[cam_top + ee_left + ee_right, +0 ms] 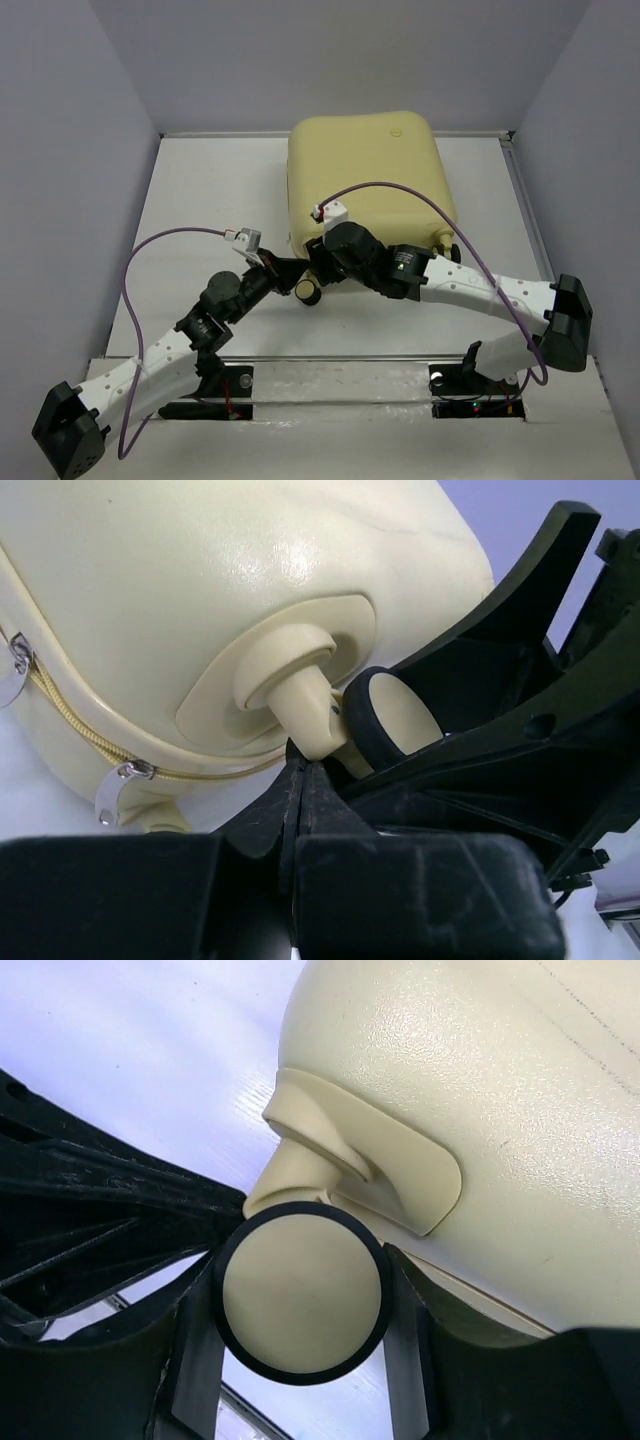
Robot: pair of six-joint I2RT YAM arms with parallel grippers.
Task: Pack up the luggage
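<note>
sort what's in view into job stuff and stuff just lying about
Job: luggage, zipped shut; its caster wheel; right pincer around that wheel; left pincer shut beside it.
Just there: white table; purple cables.

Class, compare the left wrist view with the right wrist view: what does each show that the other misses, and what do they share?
Only left wrist: the zipper with its metal pulls. Only right wrist: the caster wheel seen head-on, a cream face ringed in black. Both: the pale yellow suitcase shell, the wheel's mount, and the right gripper clamping the wheel.
</note>
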